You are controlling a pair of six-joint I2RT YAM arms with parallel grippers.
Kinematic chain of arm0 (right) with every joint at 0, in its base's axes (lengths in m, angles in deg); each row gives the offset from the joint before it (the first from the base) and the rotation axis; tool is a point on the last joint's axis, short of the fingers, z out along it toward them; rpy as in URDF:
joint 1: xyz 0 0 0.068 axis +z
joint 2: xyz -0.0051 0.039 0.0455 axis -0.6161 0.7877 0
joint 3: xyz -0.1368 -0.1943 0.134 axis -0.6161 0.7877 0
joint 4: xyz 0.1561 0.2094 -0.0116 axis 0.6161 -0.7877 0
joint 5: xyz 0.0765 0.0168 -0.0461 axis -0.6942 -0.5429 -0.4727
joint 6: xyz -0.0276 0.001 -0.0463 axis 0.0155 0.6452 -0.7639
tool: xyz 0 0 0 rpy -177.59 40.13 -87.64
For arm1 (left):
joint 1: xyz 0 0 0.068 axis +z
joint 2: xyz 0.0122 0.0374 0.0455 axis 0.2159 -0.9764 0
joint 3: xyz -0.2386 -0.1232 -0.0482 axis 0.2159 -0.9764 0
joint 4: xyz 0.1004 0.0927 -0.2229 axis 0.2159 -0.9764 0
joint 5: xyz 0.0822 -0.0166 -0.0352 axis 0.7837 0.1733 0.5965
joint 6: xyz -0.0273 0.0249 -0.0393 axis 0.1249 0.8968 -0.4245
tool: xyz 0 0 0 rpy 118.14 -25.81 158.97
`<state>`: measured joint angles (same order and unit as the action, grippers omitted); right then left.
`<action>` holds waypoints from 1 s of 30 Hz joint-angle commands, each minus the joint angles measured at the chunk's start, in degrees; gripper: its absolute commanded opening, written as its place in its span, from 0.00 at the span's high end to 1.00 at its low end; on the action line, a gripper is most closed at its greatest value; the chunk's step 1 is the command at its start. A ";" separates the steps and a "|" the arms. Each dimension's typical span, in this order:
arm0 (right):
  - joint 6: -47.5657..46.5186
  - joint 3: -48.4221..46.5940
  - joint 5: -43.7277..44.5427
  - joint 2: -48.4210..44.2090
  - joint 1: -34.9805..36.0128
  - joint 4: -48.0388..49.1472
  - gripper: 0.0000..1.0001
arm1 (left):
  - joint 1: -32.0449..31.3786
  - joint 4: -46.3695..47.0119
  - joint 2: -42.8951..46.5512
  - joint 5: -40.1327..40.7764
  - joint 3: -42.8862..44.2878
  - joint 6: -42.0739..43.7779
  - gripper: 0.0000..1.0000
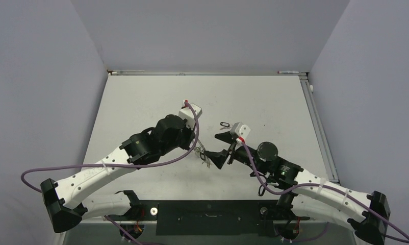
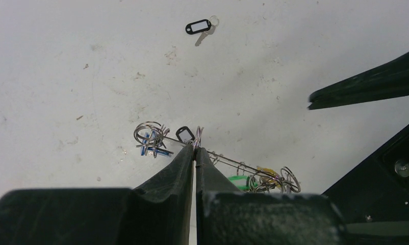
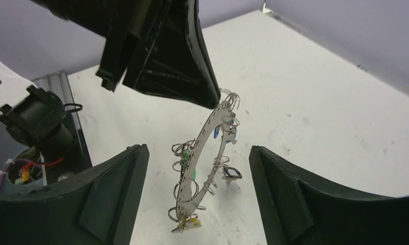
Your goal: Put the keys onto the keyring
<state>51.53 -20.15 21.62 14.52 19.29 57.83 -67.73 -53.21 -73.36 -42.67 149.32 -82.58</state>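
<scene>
The keyring (image 3: 212, 127), a flat grey ring with small loops round its rim, hangs upright above the table. My left gripper (image 2: 195, 149) is shut on its top rim. Keys hang from it with blue (image 2: 151, 143), black (image 2: 184, 133), green (image 2: 238, 179) and yellow (image 2: 266, 171) tags. My right gripper (image 3: 196, 149) is open, its fingers (image 3: 116, 189) on either side of the ring and apart from it. One loose key with a black tag (image 2: 198, 26) lies flat on the table, also in the top view (image 1: 224, 124).
Both arms meet at the middle of the table (image 1: 141, 102). The right gripper's finger (image 2: 365, 84) shows in the left wrist view, to the right of the ring. A metal rail (image 1: 320, 132) runs along the table's right edge.
</scene>
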 commanded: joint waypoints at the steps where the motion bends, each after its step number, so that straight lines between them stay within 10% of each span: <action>1: 3.35 2.28 2.49 5.12 1.15 10.63 0.26 | 0.95 1.65 0.07 -1.12 3.70 -3.95 1.00; 7: 1.48 1.10 3.69 14.02 1.53 13.56 0.32 | 2.03 1.23 0.98 -3.24 3.24 -5.60 1.00; 19: -5.25 -1.42 3.10 17.83 1.78 10.41 0.94 | 5.54 2.72 5.09 -9.64 -0.09 -7.49 1.00; 24: -6.37 -4.06 -4.58 15.29 1.81 6.47 0.89 | 5.83 12.13 11.04 -13.43 -7.35 -6.01 1.00; 30: -6.23 -7.64 -11.69 10.55 1.75 1.71 0.50 | 5.83 25.05 18.31 -15.19 -17.64 -1.99 1.00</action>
<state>46.09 -22.82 15.56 29.63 20.95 60.26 -61.92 -43.09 -59.50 -54.43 136.03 -87.28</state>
